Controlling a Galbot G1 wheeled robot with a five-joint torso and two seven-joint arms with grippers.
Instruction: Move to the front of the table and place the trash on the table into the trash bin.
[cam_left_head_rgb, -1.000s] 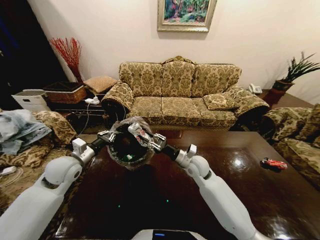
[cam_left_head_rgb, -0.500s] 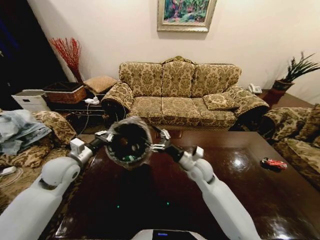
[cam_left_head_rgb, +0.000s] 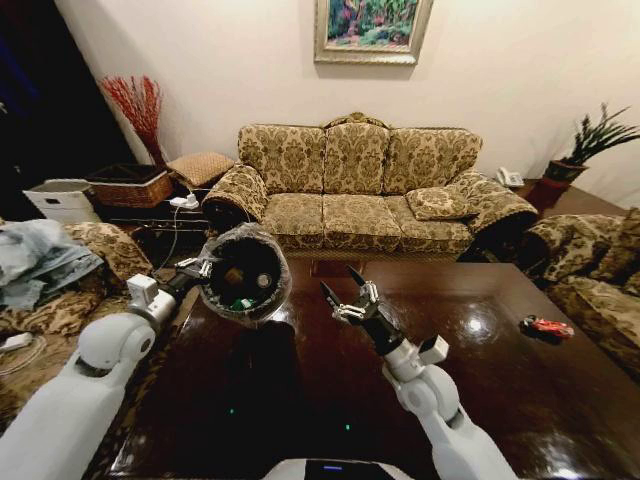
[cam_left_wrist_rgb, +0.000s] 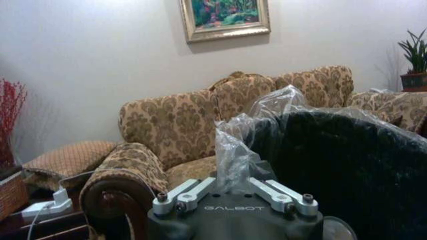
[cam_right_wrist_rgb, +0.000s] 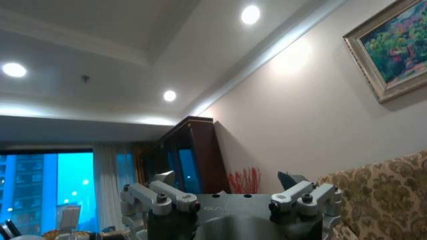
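Observation:
My left gripper (cam_left_head_rgb: 197, 268) holds the trash bin (cam_left_head_rgb: 243, 275) up over the table's (cam_left_head_rgb: 300, 400) far left corner, tipped so its mouth faces me. In the left wrist view the left gripper (cam_left_wrist_rgb: 232, 190) is shut on the bin's (cam_left_wrist_rgb: 347, 165) rim and crinkled plastic liner. A green wrapper (cam_left_head_rgb: 240, 303) and a tan piece (cam_left_head_rgb: 262, 281) lie inside the bin. To the bin's right, my right gripper (cam_left_head_rgb: 345, 295) hangs open and empty above the table; the right wrist view has it (cam_right_wrist_rgb: 230, 186) pointing up at the ceiling. A red piece (cam_left_head_rgb: 548, 326) lies near the table's right edge.
A patterned sofa (cam_left_head_rgb: 360, 190) stands behind the table, with armchairs at the left (cam_left_head_rgb: 60, 290) and right (cam_left_head_rgb: 590, 280). A woven basket (cam_left_head_rgb: 132, 185) sits on a side table at the back left, and a potted plant (cam_left_head_rgb: 590, 145) at the back right.
My right gripper has drawn back from the bin's mouth, moving right over the table. The left arm has shifted the bin a little to the left.

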